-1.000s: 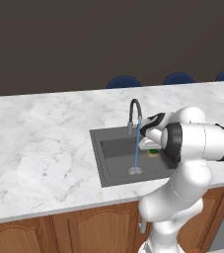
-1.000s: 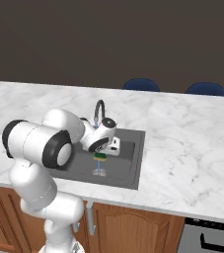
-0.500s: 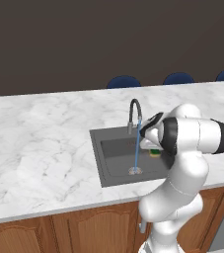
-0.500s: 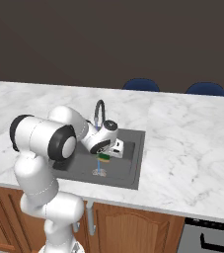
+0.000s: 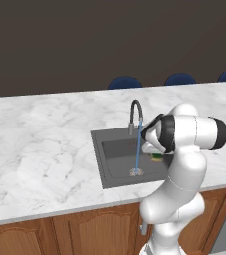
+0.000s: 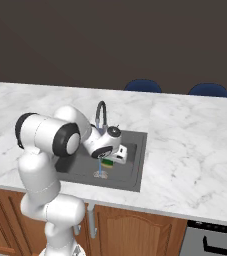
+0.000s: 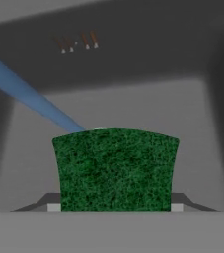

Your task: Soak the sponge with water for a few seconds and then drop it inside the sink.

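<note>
My gripper (image 7: 115,206) is shut on the sponge (image 7: 116,170), whose green face is toward the hand camera above the sink's dark floor (image 7: 133,106). The light-blue water (image 7: 29,96) slants in from the upper left and disappears behind the sponge's top left edge; whether it touches the sponge I cannot tell. In the right base view the gripper (image 6: 108,157) holds the sponge (image 6: 108,163) low in the sink (image 6: 137,165), just right of the water (image 6: 100,169) falling from the gooseneck faucet (image 6: 101,111). From the left base, sponge (image 5: 157,157), water (image 5: 138,149) and sink (image 5: 98,159) show beside my arm.
White marble counter (image 5: 40,144) surrounds the sink on all sides. Blue chair backs (image 5: 125,82) stand behind the far counter edge. Wooden cabinet doors (image 5: 84,234) run below the front edge. My forearm and elbow hang over the sink's right half.
The arm's elbow has swung a little. The sponge has stayed held in the basin next to the running water, shifting only slightly.
</note>
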Robot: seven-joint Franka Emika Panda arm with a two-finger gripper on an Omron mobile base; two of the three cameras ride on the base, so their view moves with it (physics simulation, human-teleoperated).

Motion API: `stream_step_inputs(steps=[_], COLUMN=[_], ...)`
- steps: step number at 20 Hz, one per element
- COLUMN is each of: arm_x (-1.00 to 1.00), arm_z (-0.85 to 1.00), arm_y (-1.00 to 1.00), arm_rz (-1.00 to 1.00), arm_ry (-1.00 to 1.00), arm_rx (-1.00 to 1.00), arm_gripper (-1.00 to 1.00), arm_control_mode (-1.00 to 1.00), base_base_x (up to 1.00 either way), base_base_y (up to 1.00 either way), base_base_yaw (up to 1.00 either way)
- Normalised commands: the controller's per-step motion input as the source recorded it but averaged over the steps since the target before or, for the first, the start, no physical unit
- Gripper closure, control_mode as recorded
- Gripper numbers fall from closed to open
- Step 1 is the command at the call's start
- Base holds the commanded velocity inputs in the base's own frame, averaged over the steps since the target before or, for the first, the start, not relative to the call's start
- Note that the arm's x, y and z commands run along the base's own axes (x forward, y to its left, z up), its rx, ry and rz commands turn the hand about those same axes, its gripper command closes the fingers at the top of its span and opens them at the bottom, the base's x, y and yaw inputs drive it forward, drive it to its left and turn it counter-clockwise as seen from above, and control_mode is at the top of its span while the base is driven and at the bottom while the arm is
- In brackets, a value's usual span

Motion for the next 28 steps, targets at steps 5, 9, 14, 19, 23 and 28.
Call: stream_step_inputs(steps=[5,9,14,19,23,28], arm_x=[0.00,0.00,0.00,0.08,0.25,0.30], arm_z=[-0.28,-0.38,-0.14,0.00,0.00,0.00], arm_y=[0.00,0.00,-0.05,-0.10,-0.12,-0.11], arm_rz=[0.00,0.00,0.00,0.00,0.00,0.00], arm_ry=[-0.05,-0.01,0.00,0.00,-0.01,0.00], arm_rx=[0.01,0.00,0.00,-0.01,0.00,0.00], arm_gripper=[1.00,1.00,1.00,1.00,1.00,1.00], arm_control_mode=[-1.00,-1.00,-1.00,-1.00,-1.00,-1.00], base_base_x=[0.00,0.00,0.00,0.00,0.00,0.00], base_base_y=[0.00,0.00,0.00,0.00,0.00,0.00], base_base_yaw=[0.00,0.00,0.00,0.00,0.00,0.00])
